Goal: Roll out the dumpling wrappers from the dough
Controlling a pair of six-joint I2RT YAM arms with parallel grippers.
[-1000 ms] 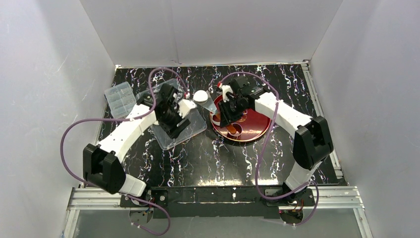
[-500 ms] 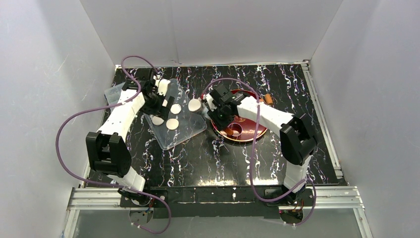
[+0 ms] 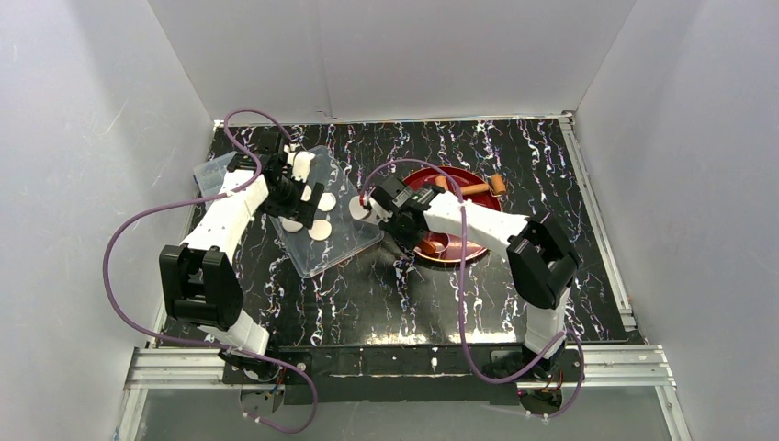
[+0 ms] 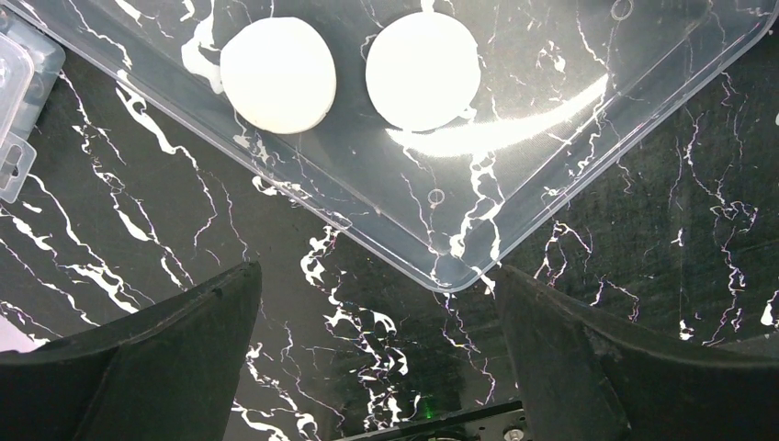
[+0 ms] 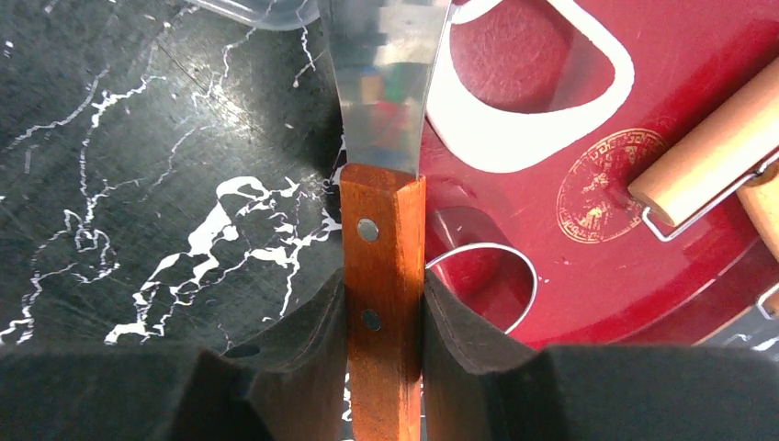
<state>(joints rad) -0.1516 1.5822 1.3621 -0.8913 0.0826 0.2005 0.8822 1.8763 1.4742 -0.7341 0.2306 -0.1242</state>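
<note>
Clear lidded box [image 3: 219, 177]: at the far left of the table, just beside the clear plastic sheet [image 3: 354, 241].

Left gripper [image 4: 377, 367]: fingers spread wide and holding nothing, poised over the sheet's near-left part. Its wrist view shows two dumpling wrappers [image 4: 278, 75] lying side by side on the sheet, apart from both fingers. In the overhead view three discs lie on the sheet, one partly hidden by the arm.

A fourth wrapper [image 3: 358, 209] sits at the sheet's right edge, at the tip of the spatula [image 5: 386, 83]. Whether it rests on the blade or on the sheet cannot be told.

Right gripper [image 5: 383, 312]: clamped firmly on the spatula's wooden handle, with the blade pointing toward the sheet.

Red plate [image 5: 643, 230]: it carries the dough [image 5: 524, 156], a thin white scrap with a round hole cut out, just right of the blade. The metal ring [image 5: 531, 276] lies just beside the handle. The rolling pin [image 3: 467, 188] lies across the plate's far side.

Against the frame half a second earlier, the right gripper has shifted left and nearer, off the plate's centre. The fourth wrapper has moved with it toward the near side, and more of the rolling pin is exposed. The three discs on the sheet are unmoved.
</note>
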